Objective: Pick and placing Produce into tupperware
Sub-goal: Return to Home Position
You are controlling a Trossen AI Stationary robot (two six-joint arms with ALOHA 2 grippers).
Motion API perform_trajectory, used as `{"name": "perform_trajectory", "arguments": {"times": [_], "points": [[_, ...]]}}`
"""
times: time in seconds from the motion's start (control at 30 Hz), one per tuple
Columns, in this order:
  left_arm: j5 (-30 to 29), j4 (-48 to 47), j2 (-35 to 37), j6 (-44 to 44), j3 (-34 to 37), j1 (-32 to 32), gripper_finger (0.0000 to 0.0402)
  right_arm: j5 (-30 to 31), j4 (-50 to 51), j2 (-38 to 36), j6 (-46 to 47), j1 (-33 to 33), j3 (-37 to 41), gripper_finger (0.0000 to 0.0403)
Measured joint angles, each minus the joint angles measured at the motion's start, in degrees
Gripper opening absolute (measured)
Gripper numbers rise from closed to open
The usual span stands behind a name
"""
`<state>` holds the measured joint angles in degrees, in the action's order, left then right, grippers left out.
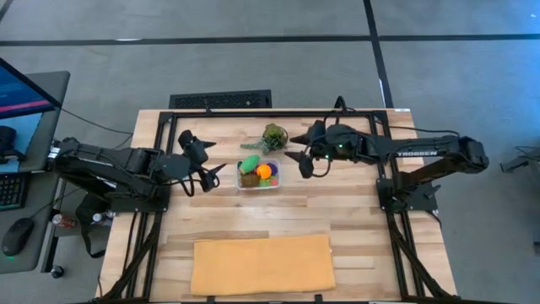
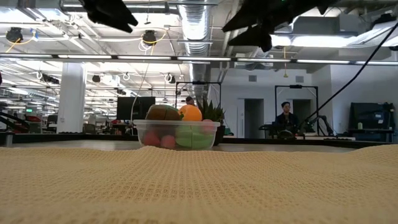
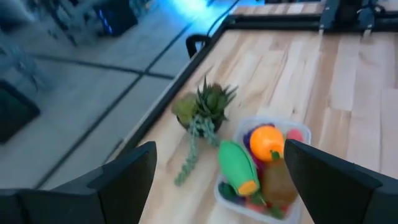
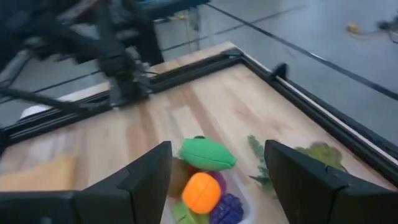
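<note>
Clear tupperware (image 2: 138, 127) holds the produce (image 1: 264, 171); left fingers (image 3: 124, 177) and right fingers (image 4: 148, 182) flank it, spread, seemingly raised.

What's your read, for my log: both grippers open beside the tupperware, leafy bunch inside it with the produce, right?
No: the high view shows the leafy bunch outside the tupperware, on the table. The left gripper and right gripper are open.
</note>
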<state>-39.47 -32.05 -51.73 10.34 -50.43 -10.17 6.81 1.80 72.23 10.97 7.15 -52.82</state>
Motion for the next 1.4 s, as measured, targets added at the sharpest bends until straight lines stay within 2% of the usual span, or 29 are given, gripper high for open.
{"name": "perform_trajectory", "arguments": {"times": [0.13,0.27,0.33,0.5,0.63,0.87,1.4], "points": [[0.1,5.5,0.2,-6.0,0.0,0.1,0.0343,-5.3,-0.6,-2.7,-5.6,-0.7,0.0,0.0249],[0.8,9.8,1.7,-9.0,0.0,0.4,0.0343,-6.7,0.7,-7.2,-10.6,-1.9,0.0,0.0249],[5.7,13.2,3.5,-11.0,1.0,1.1,0.0343,-6.8,1.6,-9.6,-11.5,-2.2,0.0,0.0249],[25.9,24.2,11.7,-12.3,9.2,5.3,0.0343,-6.8,2.5,-16.2,-12.5,-2.2,2.8,0.0249],[33.2,31.9,19.0,-9.1,17.9,8.2,0.0343,-7.2,1.3,-21.1,-12.2,-3.0,6.6,0.0249],[36.6,40.2,30.5,-6.6,30.0,9.0,0.0343,-8.7,-8.1,-29.6,-12.3,-5.5,14.6,0.0249],[36.7,47.6,48.1,-7.5,44.4,9.0,0.0343,-8.5,-15.6,-43.4,-6.5,-6.1,27.9,0.0249]]}}
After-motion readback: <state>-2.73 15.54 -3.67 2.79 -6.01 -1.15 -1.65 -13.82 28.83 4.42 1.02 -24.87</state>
